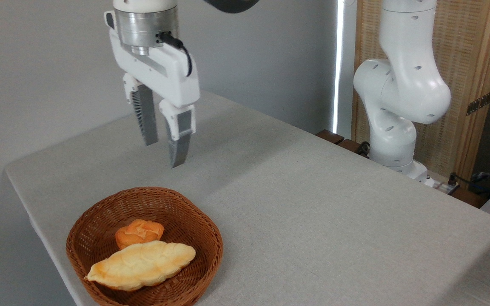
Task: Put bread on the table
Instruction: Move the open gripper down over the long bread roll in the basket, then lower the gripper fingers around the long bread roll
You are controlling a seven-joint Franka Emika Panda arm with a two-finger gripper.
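The gripper (163, 154) hangs in the air above the table (313, 204), fingers pointing down, with a visible gap between the two fingers; nothing is held between them. It sits behind the basket (211, 250) and well above it, not touching any object.

The bread (141, 264), a long pale golden braided loaf with pointed ends, lies inside the brown wicker basket. It rests across the front part of the basket floor, its left tip near the front-left wall and its right tip toward the centre-right. A small round orange bun (139, 232) lies just behind the loaf, touching or nearly touching it; exact contact cannot be determined.

The basket stands on the table near the front-left edge. The table surface is covered in light grey-beige cloth, with a rounded corner at the left.

The white arm base (398, 106) stands at the right rear edge of the table. A wooden panel (470, 85) with a woven screen stands behind the arm base
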